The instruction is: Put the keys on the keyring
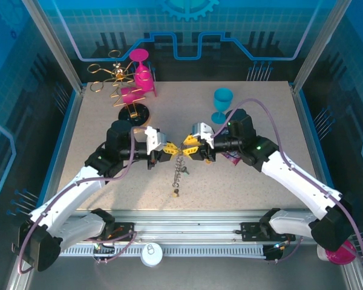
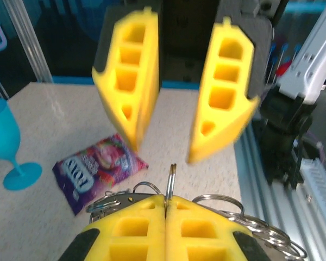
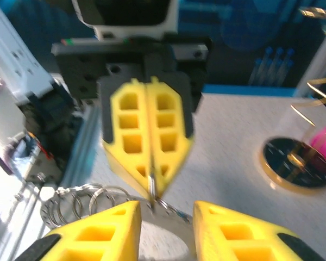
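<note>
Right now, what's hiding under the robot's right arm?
A purple snack packet lies on the table under the right arm. From above, just its edge peeks out; the arm covers the rest.

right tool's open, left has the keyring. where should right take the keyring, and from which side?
The bit of keyring poking out past the left tool's shut fingertips. It stands edge-on, lined up with the gap of the open right tool, so come straight in, head-on to the left tool, and close on its flat faces. The rest hangs loose below; probably swings.
</note>
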Robot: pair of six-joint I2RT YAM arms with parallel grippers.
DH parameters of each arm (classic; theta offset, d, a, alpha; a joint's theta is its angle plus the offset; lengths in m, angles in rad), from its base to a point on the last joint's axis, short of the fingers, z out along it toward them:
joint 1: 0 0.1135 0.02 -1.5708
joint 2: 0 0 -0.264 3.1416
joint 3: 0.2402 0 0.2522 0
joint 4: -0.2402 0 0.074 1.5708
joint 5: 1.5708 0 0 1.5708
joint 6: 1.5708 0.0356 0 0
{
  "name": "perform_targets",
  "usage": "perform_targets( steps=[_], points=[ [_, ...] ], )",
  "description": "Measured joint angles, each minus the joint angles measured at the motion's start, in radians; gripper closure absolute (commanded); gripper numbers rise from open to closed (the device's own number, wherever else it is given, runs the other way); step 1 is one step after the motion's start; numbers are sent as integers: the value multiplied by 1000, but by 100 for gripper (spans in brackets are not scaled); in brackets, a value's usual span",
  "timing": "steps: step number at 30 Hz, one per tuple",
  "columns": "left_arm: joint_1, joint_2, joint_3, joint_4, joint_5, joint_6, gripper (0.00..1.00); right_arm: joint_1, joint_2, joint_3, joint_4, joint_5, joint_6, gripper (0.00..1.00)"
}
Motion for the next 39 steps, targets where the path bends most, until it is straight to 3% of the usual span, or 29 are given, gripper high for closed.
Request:
perform_targets(
  steps=[6, 13, 27, 39],
  points=[
    [-29, 2, 121, -228, -120, 208, 100, 39, -14, 102, -215, 203, -169, 75],
    [-67, 38, 187, -356, -224, 346, 100, 133, 6, 112, -231, 288, -211, 75],
    [-77, 43, 188, -370, -243, 369, 100, 158, 51, 85, -126, 294, -195, 75],
    [-77, 43, 188, -349, -228, 326, 100, 158, 67, 77, -121, 294, -197, 84]
  ],
)
